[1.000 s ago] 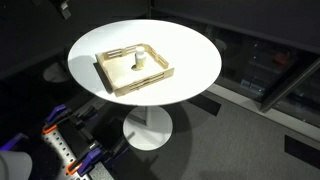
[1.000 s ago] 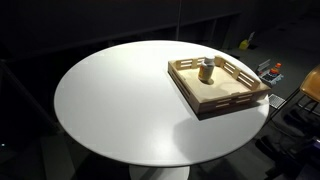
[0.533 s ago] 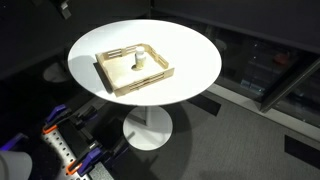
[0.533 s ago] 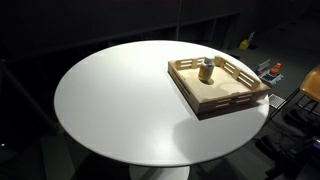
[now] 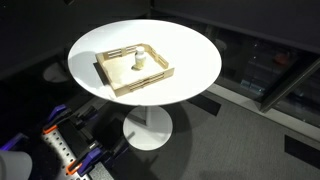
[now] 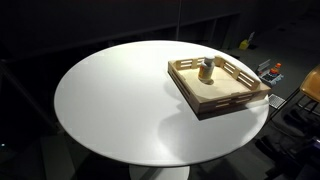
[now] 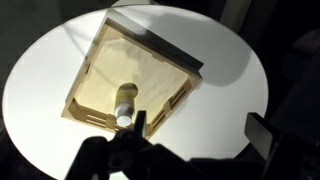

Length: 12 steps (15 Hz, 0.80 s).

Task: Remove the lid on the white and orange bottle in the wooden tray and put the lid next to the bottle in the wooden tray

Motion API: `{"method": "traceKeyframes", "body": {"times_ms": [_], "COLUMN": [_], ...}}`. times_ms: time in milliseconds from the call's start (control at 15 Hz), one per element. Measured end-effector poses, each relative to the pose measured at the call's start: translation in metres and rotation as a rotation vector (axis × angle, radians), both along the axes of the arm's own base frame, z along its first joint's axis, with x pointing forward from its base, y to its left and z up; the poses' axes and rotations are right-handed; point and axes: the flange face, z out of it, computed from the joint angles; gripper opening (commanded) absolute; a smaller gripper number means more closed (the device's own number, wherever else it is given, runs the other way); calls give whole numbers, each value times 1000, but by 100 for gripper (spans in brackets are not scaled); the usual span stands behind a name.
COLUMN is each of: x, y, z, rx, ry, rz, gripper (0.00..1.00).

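the bottle [image 7: 125,104] is standing in the tray [image 7: 155,38] on the white bench [image 7: 232,80], lid [image 7: 123,119] sitting on top; jaws are hovering above in shadow, fully open.

Table [image 5: 195,55] is reading plain white in both exterior views [image 6: 110,100]. Tray [image 5: 145,84] is showing pale tan wood with slatted sides [image 6: 225,105]. Bottle [image 5: 139,62] is appearing whitish in an exterior view, and orange-tan in an exterior view [image 6: 206,72]. Lid [image 7: 123,119] is showing pale white in the wrist view. Floor [image 5: 235,140] is reading grey.
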Motion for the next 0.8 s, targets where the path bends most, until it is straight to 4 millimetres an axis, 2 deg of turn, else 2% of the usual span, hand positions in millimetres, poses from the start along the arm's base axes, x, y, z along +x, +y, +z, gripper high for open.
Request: {"method": "traceKeyframes", "body": {"times_ms": [200,400,600,800], "x": [20,49,80,109], "y": [-3,-10,-17,-20], "z": [2,-2,-15,-37], "rx": [-18,-40,-58,-61], "ry": [24,48,54,52], "rz": [-48,-104,-149,-170], "gripper": [100,100,100,100]}}
